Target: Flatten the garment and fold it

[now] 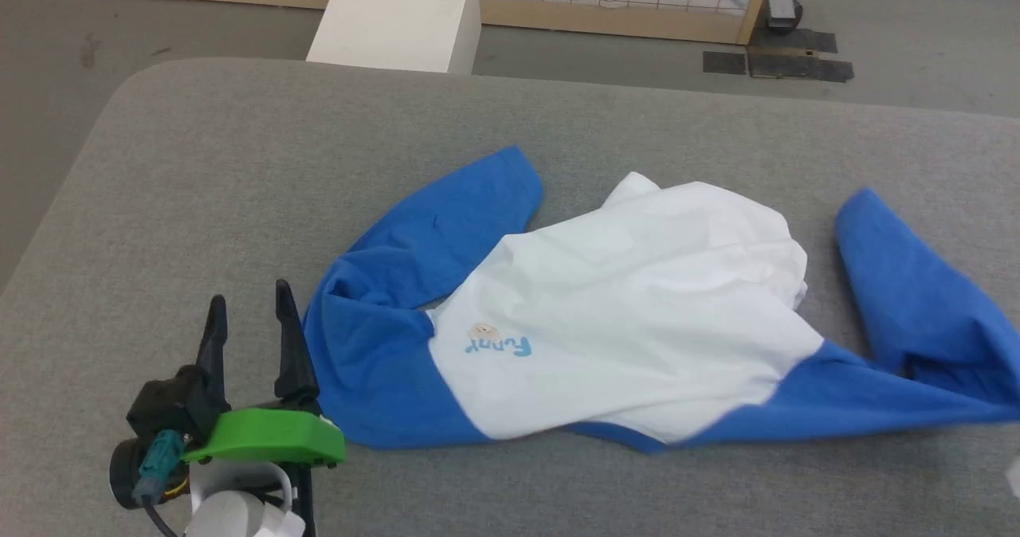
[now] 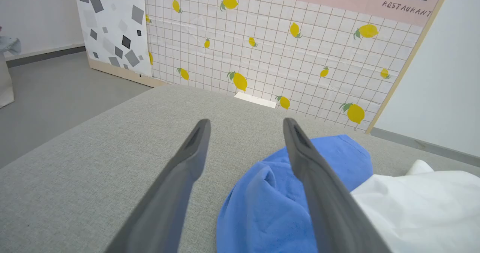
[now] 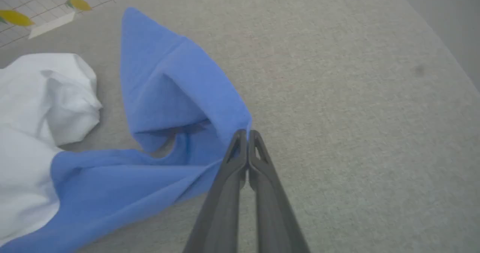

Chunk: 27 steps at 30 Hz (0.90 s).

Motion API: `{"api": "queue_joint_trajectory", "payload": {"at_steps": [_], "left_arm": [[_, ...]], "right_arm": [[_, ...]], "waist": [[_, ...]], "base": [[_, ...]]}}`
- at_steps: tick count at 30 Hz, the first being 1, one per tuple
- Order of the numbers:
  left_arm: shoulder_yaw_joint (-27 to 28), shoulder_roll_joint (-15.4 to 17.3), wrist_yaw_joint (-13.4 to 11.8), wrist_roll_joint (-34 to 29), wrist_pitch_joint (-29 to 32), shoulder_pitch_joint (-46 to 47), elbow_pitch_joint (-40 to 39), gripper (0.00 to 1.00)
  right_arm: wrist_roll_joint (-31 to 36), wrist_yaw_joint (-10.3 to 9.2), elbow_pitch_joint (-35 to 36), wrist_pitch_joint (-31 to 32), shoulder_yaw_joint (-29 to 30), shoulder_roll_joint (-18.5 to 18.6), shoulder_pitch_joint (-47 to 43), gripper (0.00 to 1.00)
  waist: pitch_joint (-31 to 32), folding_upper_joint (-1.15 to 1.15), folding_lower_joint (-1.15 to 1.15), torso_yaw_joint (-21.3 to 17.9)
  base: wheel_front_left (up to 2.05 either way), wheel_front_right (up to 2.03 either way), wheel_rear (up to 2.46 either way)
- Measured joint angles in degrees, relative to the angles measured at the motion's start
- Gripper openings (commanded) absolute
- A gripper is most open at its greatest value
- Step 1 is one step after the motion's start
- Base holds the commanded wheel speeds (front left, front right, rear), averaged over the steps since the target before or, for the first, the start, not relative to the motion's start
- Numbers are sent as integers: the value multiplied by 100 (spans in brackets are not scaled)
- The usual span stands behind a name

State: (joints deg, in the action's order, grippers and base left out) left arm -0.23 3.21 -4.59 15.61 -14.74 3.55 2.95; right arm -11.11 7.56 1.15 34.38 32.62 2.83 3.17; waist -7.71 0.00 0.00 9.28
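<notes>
Head view: garment (image 1: 621, 314) lies rumpled on the grey surface (image 1: 199, 162), with bare room left and beyond. My left gripper (image 1: 249, 302) gapes just beside its blue edge; my right gripper (image 3: 245, 133) clenches a raised blue fold.

The garment (image 1: 621, 322) lies crumpled on the grey tabletop (image 1: 199, 170). Its white centre panel carries small light-blue lettering (image 1: 499, 346). Blue cloth borders the panel on the left and along the near edge, and one blue sleeve extends towards the far side of the table. At the garment's right end, blue cloth stands in a raised peak. The left tool (image 1: 249, 294) sits just beside the garment's left edge, fingers apart. A white box (image 1: 398, 15) stands beyond the garment.
</notes>
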Motion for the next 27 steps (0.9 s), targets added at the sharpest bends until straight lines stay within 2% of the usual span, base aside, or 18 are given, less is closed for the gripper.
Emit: {"api": "queue_joint_trajectory", "payload": {"at_steps": [3, 4, 5, 6, 9, 12, 16, 18, 22, 27], "left_arm": [[-45, -3, 27, 8, 0, 0, 112, 100], [-63, -4, 51, 13, 0, 0, 158, 100], [-82, -5, 59, 24, 1, 1, 207, 100], [-97, -7, 76, 43, 0, 1, 234, 100], [-265, -5, 189, 87, 69, 81, 348, 100], [-499, -8, 283, 94, 527, 550, 487, 100], [-1006, -7, 498, 112, 1559, 1746, 939, 100], [-1305, -10, 597, 180, 2321, 2422, 1361, 100], [-1930, -14, 577, 613, 3653, 3540, 2102, 100], [-2732, -32, 665, 713, 4478, 4531, 2789, 100]], "right_arm": [[111, 0, -300, -26, 456, 1, 2, 0], [82, 0, -408, -86, 498, 8, 14, 10], [10, 0, -485, -186, 448, 12, 35, 91], [-55, 0, -523, -299, 377, 5, 66, 100], [-303, 0, -546, -773, 234, -7, 249, 100], [-405, 0, -502, -1213, 123, 7, 399, 100], [-470, 0, -419, -1385, -155, 1, 451, 100], [-503, 0, -347, -1425, -277, -1, 519, 100], [-631, 0, -283, -1423, -605, 3, 650, 100], [-754, 0, -321, -1468, -949, 1, 762, 100]], "waist": [[11, 0, 0, -64], [18, 0, 0, -91], [25, 0, 0, -119], [33, 0, 0, -143], [60, 0, 0, -225], [79, 0, 0, -284], [29, 0, 0, -351], [-39, 0, 0, -403], [-200, 0, 0, -562], [-425, 0, 0, -899]], "base": [[0, 0, 0], [0, 0, 0], [0, 0, 0], [0, 0, 0], [0, 0, 0], [0, 0, 0], [0, 0, 0], [0, 0, 0], [0, 0, 0], [0, 0, 0]]}}
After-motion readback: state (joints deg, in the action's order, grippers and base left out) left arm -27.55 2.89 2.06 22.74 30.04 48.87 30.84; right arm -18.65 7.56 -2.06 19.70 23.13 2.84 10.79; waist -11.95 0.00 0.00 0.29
